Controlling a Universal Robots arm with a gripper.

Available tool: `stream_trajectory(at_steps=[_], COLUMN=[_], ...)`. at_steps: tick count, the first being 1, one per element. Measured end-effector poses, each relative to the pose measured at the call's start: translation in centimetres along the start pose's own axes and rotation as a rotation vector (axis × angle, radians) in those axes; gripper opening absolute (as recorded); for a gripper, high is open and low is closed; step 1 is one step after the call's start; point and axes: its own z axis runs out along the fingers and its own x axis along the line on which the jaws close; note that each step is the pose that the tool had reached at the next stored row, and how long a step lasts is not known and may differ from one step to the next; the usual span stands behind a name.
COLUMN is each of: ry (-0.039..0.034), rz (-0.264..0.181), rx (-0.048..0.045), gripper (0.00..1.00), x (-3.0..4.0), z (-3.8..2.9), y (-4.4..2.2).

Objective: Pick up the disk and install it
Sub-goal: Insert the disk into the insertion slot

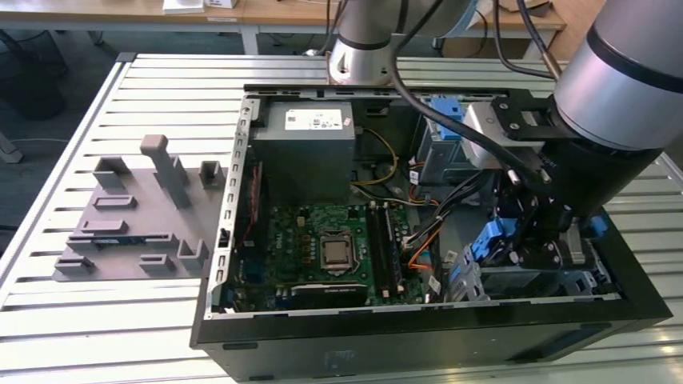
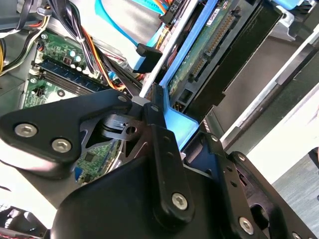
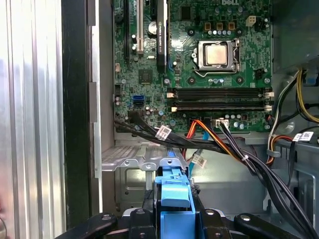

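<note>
The tool (image 3: 174, 211) is clamped on the disk (image 3: 174, 185), held edgewise inside the computer case (image 1: 427, 340).

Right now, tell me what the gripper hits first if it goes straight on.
Probably the metal cage just ahead. The gripper is shut on the disk, so the disk's blue edge would touch first. Black cables cross nearby, and depth is unclear.
</note>
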Motion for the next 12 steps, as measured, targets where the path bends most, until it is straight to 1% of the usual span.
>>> stream_trajectory(at_steps=[3,11,12], ry=[0.0001,0.0002,0.0000], rz=[0.000,0.000,0.000], rx=[0.0000,0.0000,0.0001], gripper=[0.36,0.36,0.38], x=[0.00,0.00,0.00], z=[0.23,0.25,0.25], y=[0.00,0.00,0.00])
